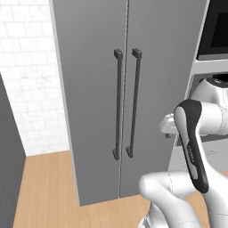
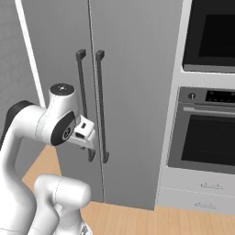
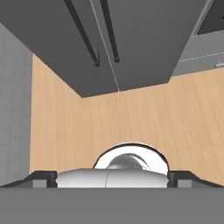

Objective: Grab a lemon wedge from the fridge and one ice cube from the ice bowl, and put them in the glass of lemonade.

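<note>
Tall grey double-door fridge [image 1: 107,89]: both doors shut, 2 dark vertical bar handles [image 1: 126,104] side by side at the centre seam.
Built-in dark-glass ovens [image 2: 206,128]: right base view, right of fridge.
Pale wood plank floor [image 3: 131,118]: hand view, below fridge base.
2-finger gripper [image 3: 112,178]: fingers spread wide, empty, tips partly cut off.

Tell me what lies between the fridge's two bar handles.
Only the narrow vertical seam where the two shut doors meet; the left handle and right handle of the fridge flank it, clearest in the left base view.
</note>
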Robot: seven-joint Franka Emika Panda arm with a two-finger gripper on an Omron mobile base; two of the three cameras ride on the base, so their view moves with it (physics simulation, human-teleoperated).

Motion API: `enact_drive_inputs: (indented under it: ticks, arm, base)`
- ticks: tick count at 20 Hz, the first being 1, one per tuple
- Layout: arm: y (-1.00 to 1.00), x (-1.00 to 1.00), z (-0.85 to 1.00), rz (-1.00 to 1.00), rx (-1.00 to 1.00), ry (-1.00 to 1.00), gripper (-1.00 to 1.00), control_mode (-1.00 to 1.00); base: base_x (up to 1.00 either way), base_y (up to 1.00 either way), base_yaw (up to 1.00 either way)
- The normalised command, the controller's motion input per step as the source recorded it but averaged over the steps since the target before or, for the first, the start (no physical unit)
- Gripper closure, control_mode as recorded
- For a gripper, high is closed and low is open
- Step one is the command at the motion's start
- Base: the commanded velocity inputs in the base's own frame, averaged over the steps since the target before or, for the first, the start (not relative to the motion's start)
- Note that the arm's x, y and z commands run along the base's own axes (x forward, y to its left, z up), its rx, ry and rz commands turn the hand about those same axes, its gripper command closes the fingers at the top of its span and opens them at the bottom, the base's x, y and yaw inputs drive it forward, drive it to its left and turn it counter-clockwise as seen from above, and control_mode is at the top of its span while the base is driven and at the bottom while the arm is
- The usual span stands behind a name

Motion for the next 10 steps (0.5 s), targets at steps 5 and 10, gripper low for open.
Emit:
enact_drive_inputs:
  ticks: [5, 10]
  arm:
    - [0.0, 0.0, 0.0, 0.0, 0.0, 0.0, -1.0, 1.0]
    - [0.0, -0.14, 0.08, 0.0, -0.01, -0.12, -1.0, -1.0]
  base:
    - [-0.04, 0.0, 0.0]
    - [0.0, 0.0, 0.0]
